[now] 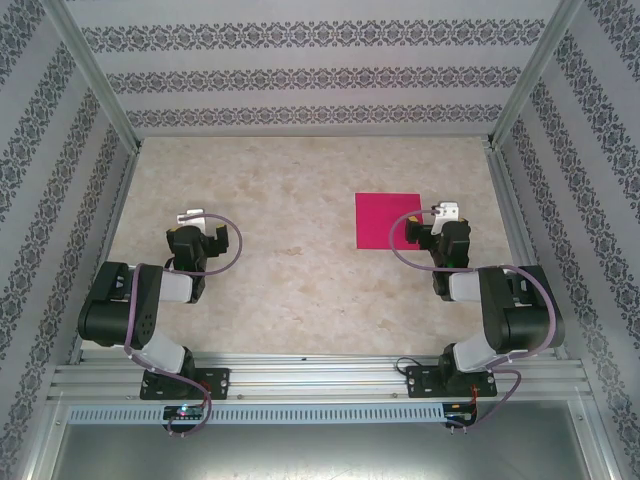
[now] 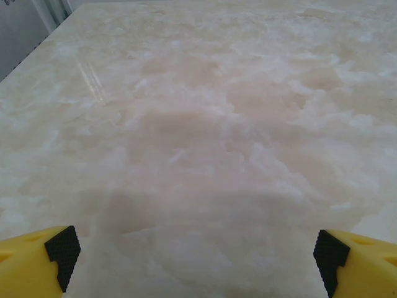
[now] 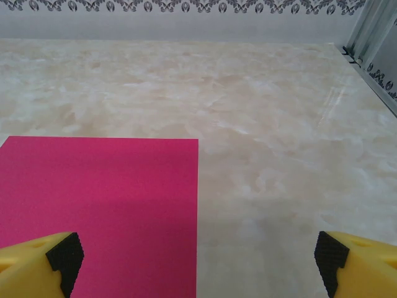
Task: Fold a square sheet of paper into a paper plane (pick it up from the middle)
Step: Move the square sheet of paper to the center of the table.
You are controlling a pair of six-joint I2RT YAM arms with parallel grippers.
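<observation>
The square sheet of paper (image 1: 385,220) is magenta-pink and lies flat and unfolded on the table, right of centre. My right gripper (image 1: 432,224) hovers low over the sheet's right edge, open. In the right wrist view the sheet (image 3: 105,205) fills the lower left, its right edge runs up between the fingers, and the right gripper (image 3: 197,264) has its left fingertip (image 3: 62,257) over the paper and its other one over bare table. My left gripper (image 1: 207,230) is on the left side, far from the sheet. The left gripper (image 2: 197,261) stands open above bare tabletop.
The marble-look tabletop (image 1: 290,190) is boxed in by patterned walls (image 1: 300,75) at the back and both sides, with metal posts (image 1: 520,75) at the corners. An aluminium rail (image 1: 320,375) carrying both arm bases runs along the near edge.
</observation>
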